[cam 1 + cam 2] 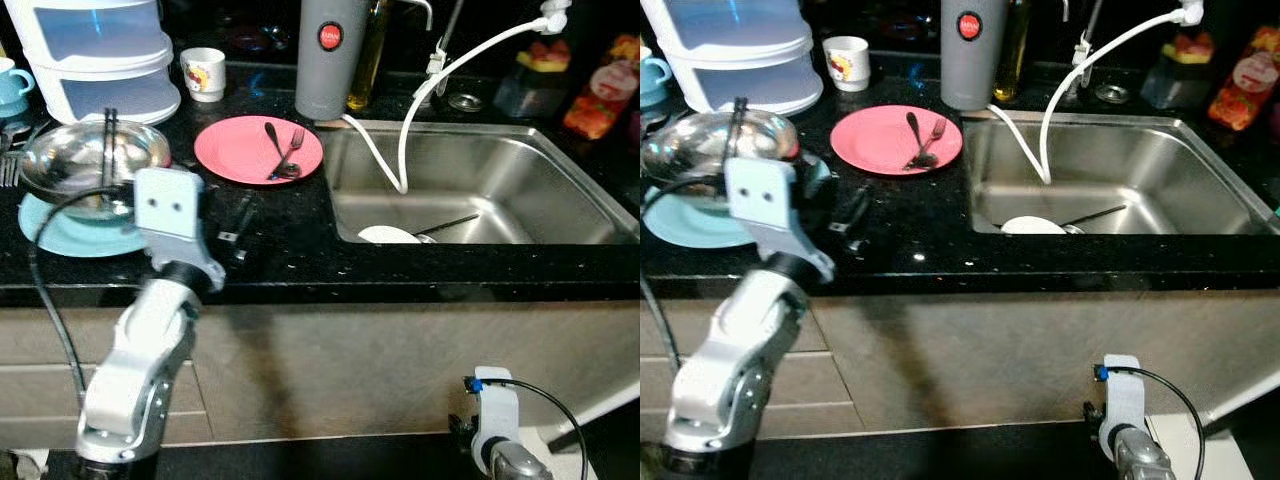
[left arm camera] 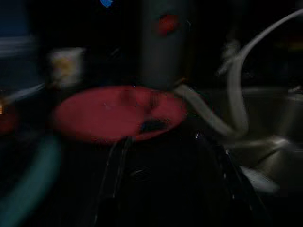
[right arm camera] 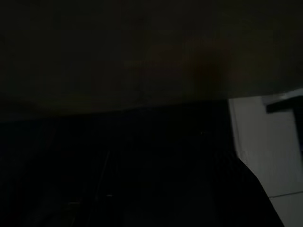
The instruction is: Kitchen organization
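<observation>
Your left gripper (image 1: 232, 228) hovers over the dark worktop (image 1: 300, 245), fingers spread and empty, aimed at the pink plate (image 1: 240, 150) at its 12 o'clock, which carries a fork (image 1: 291, 150) and spoon (image 1: 276, 148), likely bound for the sink (image 1: 500, 180). Your right arm hangs idle.

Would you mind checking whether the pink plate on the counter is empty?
No, the pink plate carries a fork and a spoon lying on it.
</observation>
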Motion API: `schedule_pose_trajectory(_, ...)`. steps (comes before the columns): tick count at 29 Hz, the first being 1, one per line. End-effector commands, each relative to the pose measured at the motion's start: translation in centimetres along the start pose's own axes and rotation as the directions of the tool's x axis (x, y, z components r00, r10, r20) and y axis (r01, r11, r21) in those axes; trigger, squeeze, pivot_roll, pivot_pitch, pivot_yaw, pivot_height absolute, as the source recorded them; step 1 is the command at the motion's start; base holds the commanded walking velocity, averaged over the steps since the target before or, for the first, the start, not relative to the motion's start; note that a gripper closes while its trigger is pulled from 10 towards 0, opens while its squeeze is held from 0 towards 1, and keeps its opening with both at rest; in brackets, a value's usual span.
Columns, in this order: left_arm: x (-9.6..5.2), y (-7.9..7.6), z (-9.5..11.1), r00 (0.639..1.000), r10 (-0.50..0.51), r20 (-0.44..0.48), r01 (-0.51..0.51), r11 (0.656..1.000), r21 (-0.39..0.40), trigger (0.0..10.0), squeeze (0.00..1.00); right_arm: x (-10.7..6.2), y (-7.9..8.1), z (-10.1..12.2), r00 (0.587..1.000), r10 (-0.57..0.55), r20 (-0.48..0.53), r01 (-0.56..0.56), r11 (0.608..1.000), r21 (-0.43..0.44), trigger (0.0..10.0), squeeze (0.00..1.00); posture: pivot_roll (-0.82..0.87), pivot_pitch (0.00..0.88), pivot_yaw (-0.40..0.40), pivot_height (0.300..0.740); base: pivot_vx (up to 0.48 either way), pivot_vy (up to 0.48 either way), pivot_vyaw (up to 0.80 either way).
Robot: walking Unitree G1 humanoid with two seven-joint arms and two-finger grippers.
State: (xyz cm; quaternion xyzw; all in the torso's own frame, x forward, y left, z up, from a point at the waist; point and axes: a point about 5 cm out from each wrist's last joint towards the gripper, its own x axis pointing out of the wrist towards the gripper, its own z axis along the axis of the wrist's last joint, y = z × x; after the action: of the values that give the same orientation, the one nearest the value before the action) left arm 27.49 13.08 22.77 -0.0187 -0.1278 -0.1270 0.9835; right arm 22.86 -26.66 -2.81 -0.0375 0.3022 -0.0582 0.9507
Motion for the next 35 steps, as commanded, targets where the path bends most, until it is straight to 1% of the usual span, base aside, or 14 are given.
schedule_pose_trajectory(1, 0.1, 0.1, 0.2, 1.0, 0.006, 0.011, -0.006, 1.0, 0.007, 10.0, 0.0, -0.2, 0.1, -0.8, 1.0, -0.001, -0.028, 0.001, 1.0, -0.004, 10.0, 0.0, 0.1, 0.036, -0.039, 0.74, 0.0, 0.0, 0.0)
schedule_pose_trajectory(5, 0.2, 0.7, 0.4, 0.999, 0.029, 0.018, -0.029, 0.999, 0.016, 10.0, 0.0, -0.2, 0.1, -0.8, 1.0, 0.0, -0.029, 0.0, 1.0, -0.003, 10.0, 0.0, 0.1, 0.038, -0.04, 0.74, 0.0, 0.0, 0.0)
schedule_pose_trajectory(9, 0.2, 2.1, 0.9, 0.997, 0.068, 0.035, -0.069, 0.997, 0.041, 10.0, 0.0, -0.2, 0.1, -0.8, 1.0, -0.001, -0.031, 0.0, 1.0, -0.003, 10.0, 0.0, 0.1, 0.04, -0.04, 0.74, 0.0, 0.0, 0.0)
schedule_pose_trajectory(10, 0.2, 2.1, 0.9, 0.997, 0.068, 0.035, -0.069, 0.997, 0.041, 10.0, 0.0, -0.2, 0.1, -0.8, 1.0, -0.001, -0.031, 0.0, 1.0, -0.003, 10.0, 0.0, 0.1, 0.04, -0.04, 0.74, 0.0, 0.0, 0.0)
schedule_pose_trajectory(11, 0.2, 2.5, 1.0, 0.996, 0.079, 0.037, -0.08, 0.996, 0.048, 10.0, 0.0, -0.2, 0.1, -0.8, 0.999, 0.0, -0.032, 0.0, 1.0, -0.003, 10.0, 0.0, 0.1, 0.042, -0.041, 0.74, 0.0, 0.0, 0.0)
schedule_pose_trajectory(13, 0.2, 3.3, 1.1, 0.994, 0.105, 0.034, -0.108, 0.991, 0.074, 10.0, 0.0, -0.2, 0.1, -0.8, 0.999, 0.001, -0.033, -0.001, 1.0, -0.006, 10.0, 0.0, 0.1, 0.042, -0.04, 0.74, 0.0, 0.0, 0.0)
schedule_pose_trajectory(14, 0.2, 3.3, 1.1, 0.994, 0.105, 0.034, -0.108, 0.991, 0.074, 10.0, 0.0, -0.2, 0.1, -0.8, 0.999, 0.001, -0.033, -0.001, 1.0, -0.006, 10.0, 0.0, 0.1, 0.042, -0.04, 0.74, 0.0, 0.0, 0.0)
schedule_pose_trajectory(17, 0.3, 4.2, 1.2, 0.99, 0.136, 0.035, -0.138, 0.986, 0.092, 10.0, 0.0, -0.2, 0.1, -0.9, 0.999, 0.001, -0.036, -0.001, 1.0, -0.006, 10.0, 0.0, 0.1, 0.042, -0.04, 0.74, 0.0, 0.0, 0.0)
schedule_pose_trajectory(21, 0.4, 4.7, 1.5, 0.987, 0.153, 0.041, -0.157, 0.982, 0.107, 10.0, 0.0, -0.2, 0.1, -0.9, 0.999, 0.002, -0.037, -0.002, 1.0, -0.006, 10.0, 0.0, 0.1, 0.042, -0.039, 0.74, 0.129, 0.0, 0.0)
schedule_pose_trajectory(25, 0.7, 4.5, 1.8, 0.989, 0.135, 0.054, -0.14, 0.985, 0.105, 10.0, 0.0, -0.2, 0.2, -0.9, 0.999, 0.004, -0.037, -0.005, 1.0, -0.011, 10.0, 0.0, 0.1, 0.039, -0.038, 0.74, 0.297, 0.0, 0.0)
schedule_pose_trajectory(35, 1.0, 4.3, 2.1, 0.99, 0.129, 0.065, -0.135, 0.985, 0.103, 10.0, 0.0, -0.2, 0.3, -0.9, 0.999, 0.005, -0.034, -0.005, 1.0, -0.009, 10.0, 0.0, 0.09, 0.038, -0.036, 0.74, 0.334, 0.0, 0.0)
